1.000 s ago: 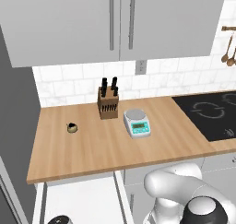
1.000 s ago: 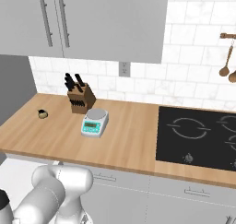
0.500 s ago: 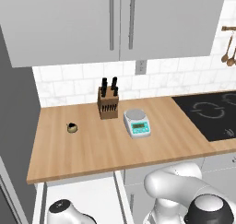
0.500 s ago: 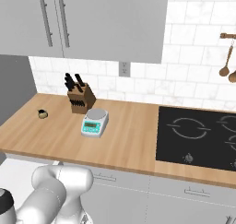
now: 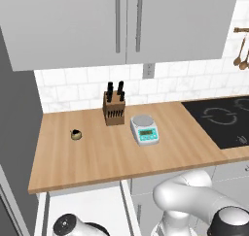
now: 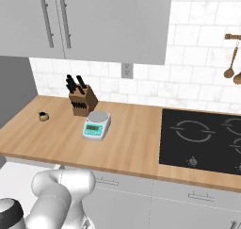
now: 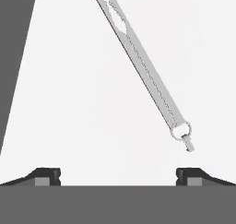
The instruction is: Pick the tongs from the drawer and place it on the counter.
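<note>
The tongs [image 7: 143, 66] lie flat on the white floor of the drawer [image 7: 69, 89], running from the top middle down to the right, ring end lowest. My gripper [image 7: 118, 174] hangs open over the drawer, fingertips wide apart and empty, with the tongs' ring end just above the right fingertip [image 7: 189, 173]. In the left base view the open drawer [image 5: 85, 203] juts out below the wooden counter [image 5: 97, 157], and my arm reaches down into it. The counter [image 6: 127, 143] also spans the right base view.
A knife block [image 5: 115, 109], a small kitchen scale [image 5: 145, 129] and a small dark pot [image 5: 76, 134] stand on the counter. A black cooktop [image 6: 202, 138] lies to the right. Grey upper cabinets [image 5: 121, 21] hang overhead. A dark drawer edge [image 7: 14, 57] runs along the left.
My arm's wrist has risen into the bottom left of the left base view over the drawer. Counter objects stay put.
</note>
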Controlling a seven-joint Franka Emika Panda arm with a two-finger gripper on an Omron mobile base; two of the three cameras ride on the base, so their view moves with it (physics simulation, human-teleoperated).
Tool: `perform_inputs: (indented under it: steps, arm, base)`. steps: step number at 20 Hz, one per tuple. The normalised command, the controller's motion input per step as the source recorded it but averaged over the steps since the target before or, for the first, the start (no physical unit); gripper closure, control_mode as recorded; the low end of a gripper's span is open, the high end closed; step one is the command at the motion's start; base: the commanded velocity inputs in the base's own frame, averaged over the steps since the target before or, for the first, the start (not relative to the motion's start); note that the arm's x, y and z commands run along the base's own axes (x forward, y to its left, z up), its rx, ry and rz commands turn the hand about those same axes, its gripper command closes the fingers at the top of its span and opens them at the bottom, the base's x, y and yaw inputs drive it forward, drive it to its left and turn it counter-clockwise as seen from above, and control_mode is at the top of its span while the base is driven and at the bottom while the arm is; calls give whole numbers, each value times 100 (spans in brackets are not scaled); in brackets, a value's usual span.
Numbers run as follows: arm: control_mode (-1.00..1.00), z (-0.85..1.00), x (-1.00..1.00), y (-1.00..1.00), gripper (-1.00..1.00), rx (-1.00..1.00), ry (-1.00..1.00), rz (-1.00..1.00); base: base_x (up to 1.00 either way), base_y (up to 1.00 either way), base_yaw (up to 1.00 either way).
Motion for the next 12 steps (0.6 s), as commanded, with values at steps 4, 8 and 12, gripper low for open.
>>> perform_inputs:
  steps: [4, 8, 12]
  arm:
    - [-100, 0, 59, -66, -100, 0, -1, 8]
    - [-100, 0, 18, -52, -100, 0, 0, 7]
    - [-100, 0, 8, -3, -100, 0, 0, 0]
  base:
    - [0, 0, 0]
    - [0, 0, 0]
    - [0, 0, 0]
